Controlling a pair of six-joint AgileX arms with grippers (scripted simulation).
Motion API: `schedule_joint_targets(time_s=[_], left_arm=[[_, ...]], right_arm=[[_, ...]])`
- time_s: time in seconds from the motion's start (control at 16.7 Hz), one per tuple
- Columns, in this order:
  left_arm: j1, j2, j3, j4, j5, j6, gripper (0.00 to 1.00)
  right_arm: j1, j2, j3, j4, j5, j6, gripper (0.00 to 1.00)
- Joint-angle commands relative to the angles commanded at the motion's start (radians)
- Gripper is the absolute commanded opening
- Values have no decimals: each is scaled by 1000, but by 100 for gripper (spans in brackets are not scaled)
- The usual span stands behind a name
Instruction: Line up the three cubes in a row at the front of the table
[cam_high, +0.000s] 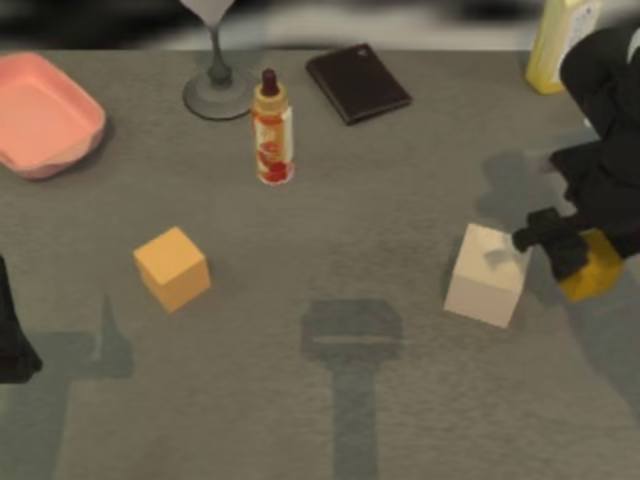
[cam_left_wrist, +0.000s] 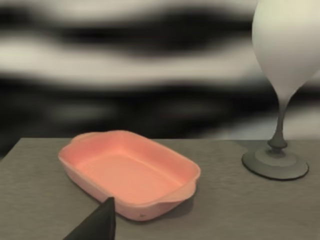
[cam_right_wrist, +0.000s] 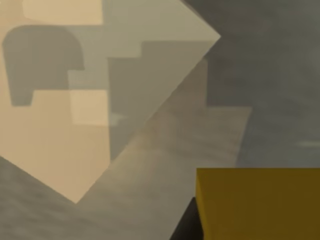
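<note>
Nearest the top camera, at the table's (cam_high: 330, 220) right edge, the right gripper (cam_high: 560, 243) reaches down and leftward from its dark arm, over the mustard cube (cam_high: 598, 268), just beside the cream cube (cam_high: 487, 277); whether its fingers grip it, I cannot tell. Well to the left sits the orange cube (cam_high: 172, 268). At the left edge, the left arm (cam_high: 12, 335) sits parked, facing the pink tray (cam_left_wrist: 130, 172).
</note>
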Motion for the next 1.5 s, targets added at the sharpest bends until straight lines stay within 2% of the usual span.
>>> schedule_joint_targets(time_s=[0.42,0.66,0.78,1.2,1.5], left_arm=[[0,0,0,0,0,0,100],[0,0,0,0,0,0,100],[0,0,0,0,0,0,100],[0,0,0,0,0,0,100],[0,0,0,0,0,0,100]], right_arm=[[332,-86,-89,-26,11,576,0],[477,-147,-132,-22,20,786,0],[511,-166,-143,-17,24,828,0],[512,-158,-152,0,22,831,0],[516,-88,-253,181,23,837,0]])
